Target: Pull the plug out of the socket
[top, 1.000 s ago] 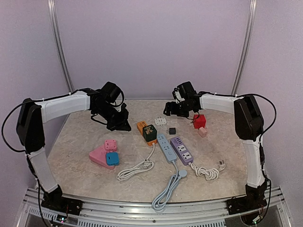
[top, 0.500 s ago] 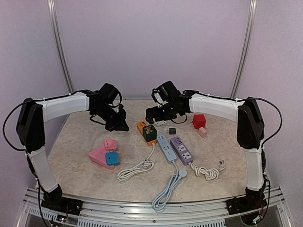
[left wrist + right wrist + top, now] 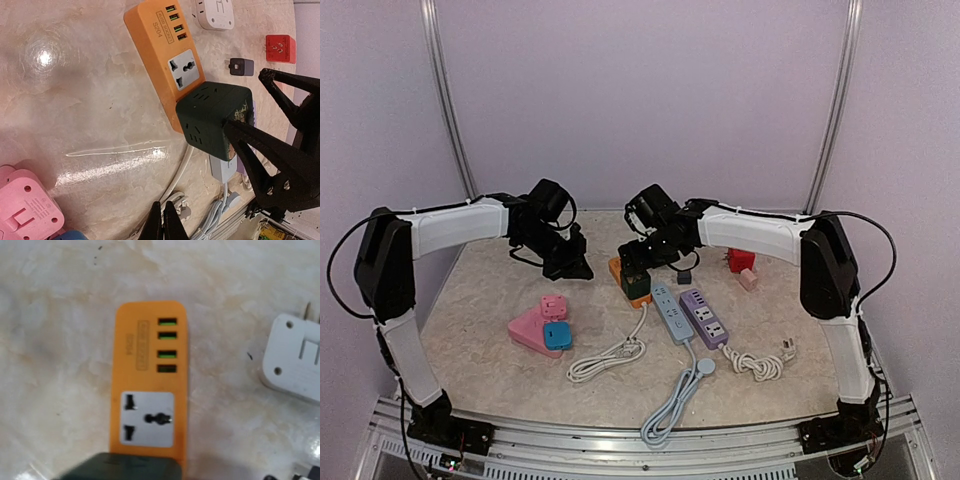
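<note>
In the right wrist view the dark green plug cube (image 3: 125,467) is a blurred band cut off by the bottom edge. It covers one end of the orange socket strip (image 3: 148,380), whose printed label is too soft to read. The white adapter (image 3: 295,360) is cut by the right edge.

In the left wrist view the left claw (image 3: 162,222) shows only 2 thin fingers pressed together, clipped at the bottom edge. The pink adapter (image 3: 25,212) is cropped at the lower left corner. The right claw (image 3: 245,100), spread wide, runs off the right edge, and the grey strip (image 3: 222,169) is mostly hidden behind the cube.

From above, the right arm (image 3: 750,232) covers the white adapter but not the orange strip's end toward the desk's back edge.
</note>
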Motion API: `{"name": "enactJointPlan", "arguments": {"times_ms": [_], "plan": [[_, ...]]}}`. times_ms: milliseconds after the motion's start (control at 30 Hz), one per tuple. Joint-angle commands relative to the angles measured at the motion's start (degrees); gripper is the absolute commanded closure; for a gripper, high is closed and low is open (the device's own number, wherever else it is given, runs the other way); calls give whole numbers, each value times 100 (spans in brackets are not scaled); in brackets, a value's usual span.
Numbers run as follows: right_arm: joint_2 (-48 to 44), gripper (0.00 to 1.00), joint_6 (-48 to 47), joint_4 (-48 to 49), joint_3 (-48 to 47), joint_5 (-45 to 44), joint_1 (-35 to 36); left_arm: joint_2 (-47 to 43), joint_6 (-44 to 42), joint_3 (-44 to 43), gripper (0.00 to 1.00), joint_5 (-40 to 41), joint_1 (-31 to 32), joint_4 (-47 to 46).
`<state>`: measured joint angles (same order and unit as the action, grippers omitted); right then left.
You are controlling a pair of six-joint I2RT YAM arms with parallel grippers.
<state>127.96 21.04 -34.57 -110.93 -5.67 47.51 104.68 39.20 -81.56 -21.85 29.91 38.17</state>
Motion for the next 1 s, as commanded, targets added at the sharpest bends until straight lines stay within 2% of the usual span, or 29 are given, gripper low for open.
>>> {"name": "enactJointPlan", "arguments": {"times_ms": [0,100,333,400,533,633,700,967], "plan": [[297,18,-67,-436,-285,-107,194,114,26,118,97,-48,-56,-94],[359,23,-67,-462,-303,-109,252,122,44,153,97,-71,-62,-133],[348,25,-48,-484,-257,-87,320,162,35,153,97,-91,-64,-185],[359,33,-52,-490,-240,-92,325,199,42,143,97,-105,-64,-212],[321,58,-80,-548,-187,-114,386,300,132,115,97,-226,-82,-345],[230,67,-97,-566,-59,-106,450,394,211,88,97,-362,-95,-474],[145,71,-74,-576,78,-85,489,456,260,70,97,-424,-116,-566],[-279,73,116,-548,735,204,766,758,438,106,97,-690,-144,-941]]}}
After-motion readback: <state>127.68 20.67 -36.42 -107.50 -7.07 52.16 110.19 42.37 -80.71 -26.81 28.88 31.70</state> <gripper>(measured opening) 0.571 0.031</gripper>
